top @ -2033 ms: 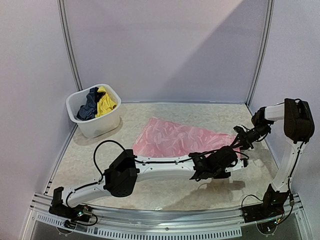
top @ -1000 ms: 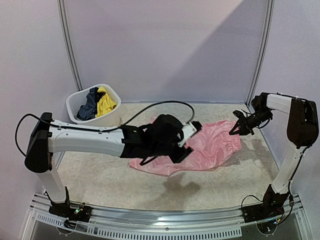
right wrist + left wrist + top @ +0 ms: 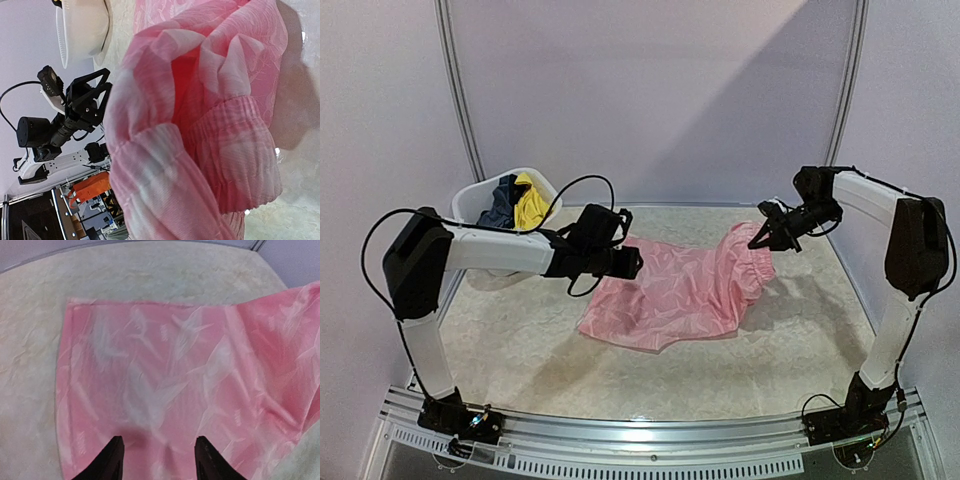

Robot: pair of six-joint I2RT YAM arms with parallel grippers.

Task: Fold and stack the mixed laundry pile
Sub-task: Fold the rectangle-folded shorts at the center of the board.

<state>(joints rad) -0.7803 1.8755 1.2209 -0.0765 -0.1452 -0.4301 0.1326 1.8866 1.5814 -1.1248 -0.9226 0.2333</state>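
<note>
Top external — my left gripper [image 3: 633, 264] has swung back, half-open and empty; right gripper [image 3: 758, 243] stays pinched on the pink skirt [image 3: 670, 295], waistband lifted mid-fold.

Robotics lab test cell, not a home.
- Plain pale wall panels [image 3: 650, 100] on three sides, set in bare metal posts [image 3: 458, 90].
- Pale mottled surface [image 3: 520, 340] boxed in by them.
- My left arm [image 3: 490, 250] and right arm [image 3: 910, 240] bolted to slotted metal rail [image 3: 650, 438] at near edge. Exposed wiring [image 3: 472, 426] at base.
- Right wrist view, beyond cell: orange case [image 3: 90, 186], dark equipment [image 3: 30, 215] too blurred to name.
</note>
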